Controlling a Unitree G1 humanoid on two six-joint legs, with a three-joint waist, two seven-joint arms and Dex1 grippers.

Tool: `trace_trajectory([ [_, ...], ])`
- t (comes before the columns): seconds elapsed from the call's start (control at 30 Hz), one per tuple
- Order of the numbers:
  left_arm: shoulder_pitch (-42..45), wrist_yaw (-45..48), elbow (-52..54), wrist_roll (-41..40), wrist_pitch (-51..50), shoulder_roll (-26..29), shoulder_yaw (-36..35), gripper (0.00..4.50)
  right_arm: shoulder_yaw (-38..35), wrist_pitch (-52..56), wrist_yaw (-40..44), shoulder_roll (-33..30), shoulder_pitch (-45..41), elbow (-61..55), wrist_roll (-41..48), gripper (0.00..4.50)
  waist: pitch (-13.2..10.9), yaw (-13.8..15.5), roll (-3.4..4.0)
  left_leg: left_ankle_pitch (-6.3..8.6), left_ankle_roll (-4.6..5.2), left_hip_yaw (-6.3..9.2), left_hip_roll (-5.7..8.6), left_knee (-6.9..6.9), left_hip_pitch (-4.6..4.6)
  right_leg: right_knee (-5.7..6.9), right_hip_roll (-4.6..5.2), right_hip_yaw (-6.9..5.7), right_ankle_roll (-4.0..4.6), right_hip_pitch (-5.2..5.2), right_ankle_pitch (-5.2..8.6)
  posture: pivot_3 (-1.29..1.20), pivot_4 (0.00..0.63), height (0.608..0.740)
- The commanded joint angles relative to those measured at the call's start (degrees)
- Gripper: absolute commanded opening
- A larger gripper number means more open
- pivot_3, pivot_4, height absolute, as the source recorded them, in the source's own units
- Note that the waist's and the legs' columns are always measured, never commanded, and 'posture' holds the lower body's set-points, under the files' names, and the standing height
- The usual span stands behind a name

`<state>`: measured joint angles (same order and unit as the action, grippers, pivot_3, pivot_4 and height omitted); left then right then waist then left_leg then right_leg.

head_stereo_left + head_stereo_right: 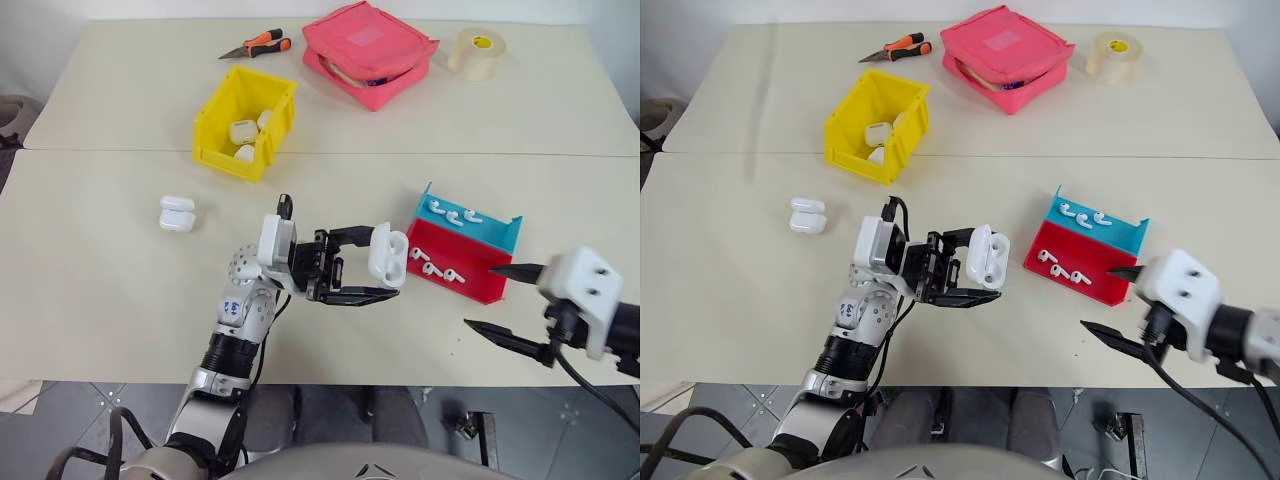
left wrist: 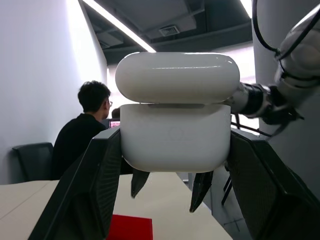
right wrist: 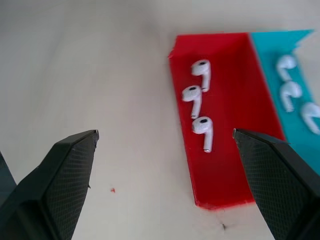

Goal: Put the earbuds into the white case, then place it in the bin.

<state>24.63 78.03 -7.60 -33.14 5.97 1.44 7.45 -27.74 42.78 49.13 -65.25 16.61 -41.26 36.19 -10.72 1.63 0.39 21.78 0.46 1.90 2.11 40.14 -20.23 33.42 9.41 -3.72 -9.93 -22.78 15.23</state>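
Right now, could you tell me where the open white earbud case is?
The open white plastic earbud case is clamped in the left end effector, held above the table just left of the shallow red tray.

- A wide cream table (image 1: 120, 300) is seen, with a seam across it.
- A yellow bin (image 1: 246, 122), a closed white case (image 1: 177, 213), a red tray (image 1: 455, 262) and a blue tray (image 1: 470, 222), touching, are set on it.
- At the far edge, pliers (image 1: 256, 45), a pink pouch (image 1: 370, 51) and a tape roll (image 1: 474, 53) are laid.
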Motion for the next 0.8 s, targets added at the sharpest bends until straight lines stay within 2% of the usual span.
trace_trajectory([
  [0.03,-0.79,-0.64,1.50,0.51,0.97,0.69,0.17,2.78,9.25,5.71,-1.47,-3.98,-9.11,2.64,0.04,4.50,-0.01,0.17,0.01,0.00,0.00,0.07,0.01,0.00,-0.04,-0.05,0.01,-0.02,0.00,0.00,0.00,0.00,0.150,0.740],
  [0.23,-2.19,-1.37,2.56,0.71,1.75,1.52,0.74,2.78,25.78,8.05,-1.06,-6.17,-23.18,7.49,-7.20,4.50,-0.01,0.00,0.02,0.00,0.00,0.47,0.08,-0.01,-0.18,-0.17,0.04,-0.18,0.00,-0.01,-0.01,0.00,0.150,0.740],
  [0.5,-3.30,-1.77,3.00,0.78,2.30,1.85,1.00,2.78,35.59,9.96,0.08,-5.06,-32.92,11.12,-13.08,4.50,0.00,-0.11,0.03,0.00,-0.01,0.53,0.06,0.05,-0.17,-0.12,0.04,-0.19,-0.03,-0.01,-0.02,0.00,0.150,0.740],
  [0.6,-3.24,-1.73,2.65,0.68,2.41,1.78,1.11,2.78,37.84,10.05,1.15,-5.09,-35.06,12.17,-14.94,3.90,0.00,-0.11,0.03,-0.01,-0.01,0.52,0.06,0.06,-0.18,-0.10,0.04,-0.20,-0.03,-0.02,-0.02,0.00,0.150,0.740],
  [0.77,-3.06,-1.72,2.08,0.63,2.56,1.64,1.09,2.78,39.51,10.16,2.43,-4.38,-36.60,12.82,-16.43,2.27,0.00,-0.11,0.03,-0.01,-0.02,0.52,0.06,0.05,-0.18,-0.11,0.04,-0.20,-0.03,-0.02,-0.02,0.00,0.150,0.740],
  [0.8,-3.08,-1.67,2.00,0.64,2.61,1.61,1.11,2.78,39.83,10.16,2.53,-4.20,-36.84,12.93,-16.78,2.27,0.00,-0.12,0.03,-0.01,-0.02,0.52,0.07,0.05,-0.18,-0.11,0.04,-0.20,-0.03,-0.02,-0.02,0.00,0.150,0.740],
])
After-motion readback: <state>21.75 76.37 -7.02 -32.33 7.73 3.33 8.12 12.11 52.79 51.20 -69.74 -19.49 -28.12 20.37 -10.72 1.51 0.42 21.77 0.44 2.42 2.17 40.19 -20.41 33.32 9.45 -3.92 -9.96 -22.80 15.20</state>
